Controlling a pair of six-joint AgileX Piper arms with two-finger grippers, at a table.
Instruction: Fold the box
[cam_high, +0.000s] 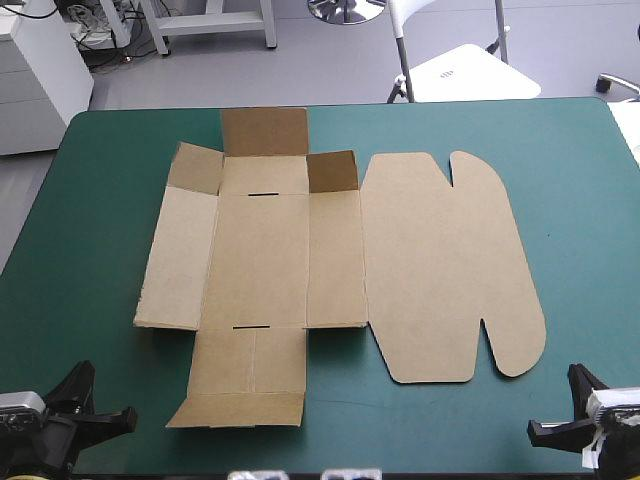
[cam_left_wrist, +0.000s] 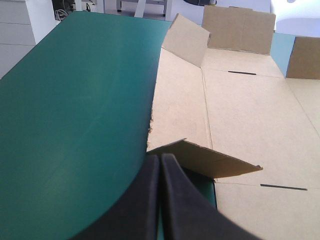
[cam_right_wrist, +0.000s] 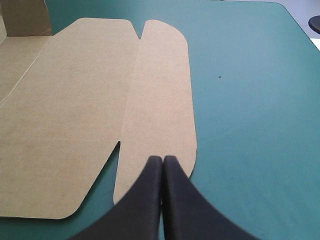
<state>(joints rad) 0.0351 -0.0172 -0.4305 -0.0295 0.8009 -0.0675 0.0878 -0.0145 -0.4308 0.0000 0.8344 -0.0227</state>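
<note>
No legible txt or labels

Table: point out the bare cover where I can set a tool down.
Free: the teal-green cover between the box and the table's left edge, and right of the lid to the right edge. Crowded: the middle, under the box; its near flap reaches toward the left gripper.

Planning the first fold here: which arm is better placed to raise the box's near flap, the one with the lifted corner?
Probably left. The left gripper, jaws shut, sits right by that near flap of the box; the right gripper faces the lid's rounded tab, farther off.
</note>
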